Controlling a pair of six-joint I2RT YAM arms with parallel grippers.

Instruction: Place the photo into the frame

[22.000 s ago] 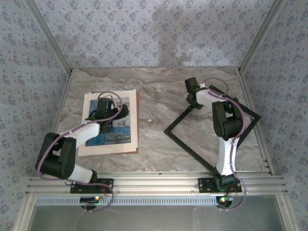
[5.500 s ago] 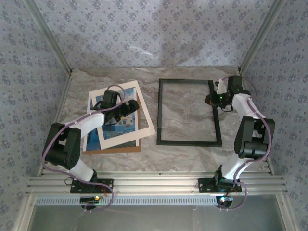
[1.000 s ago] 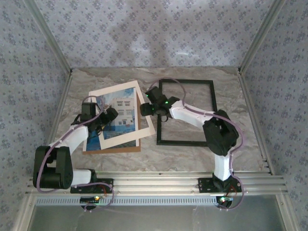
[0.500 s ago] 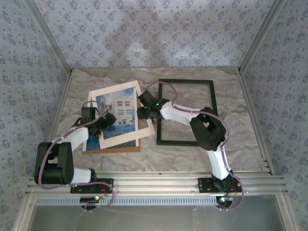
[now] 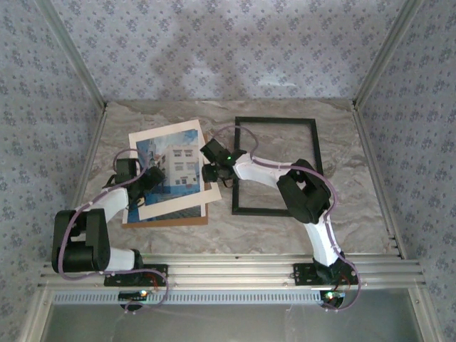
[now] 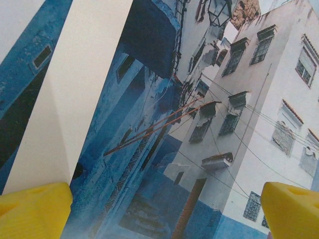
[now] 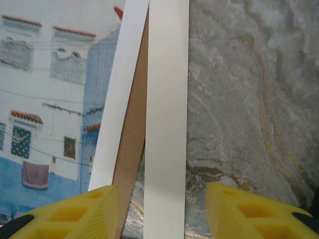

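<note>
Nearest the arm bases, the brown backing board [image 5: 171, 218] lay on the marble table [image 5: 242, 231], with the photo [image 5: 178, 160] resting square on it and the cream mat tilted on top. The left gripper [image 6: 164, 211] hung over the photo's blue buildings, yellow fingertips spread wide, holding nothing. The right gripper [image 7: 162, 211] stood at the photo's right edge, jaws partly apart astride a cream border strip, nothing visibly pinched. Just beside it lay the black frame [image 5: 316, 164], flat, marble showing through.

Lab test booth, aluminium framing [image 5: 228, 272], wallpapered walls [image 5: 214, 50] (small floral print), marble-look tabletop [image 5: 271, 228]
</note>
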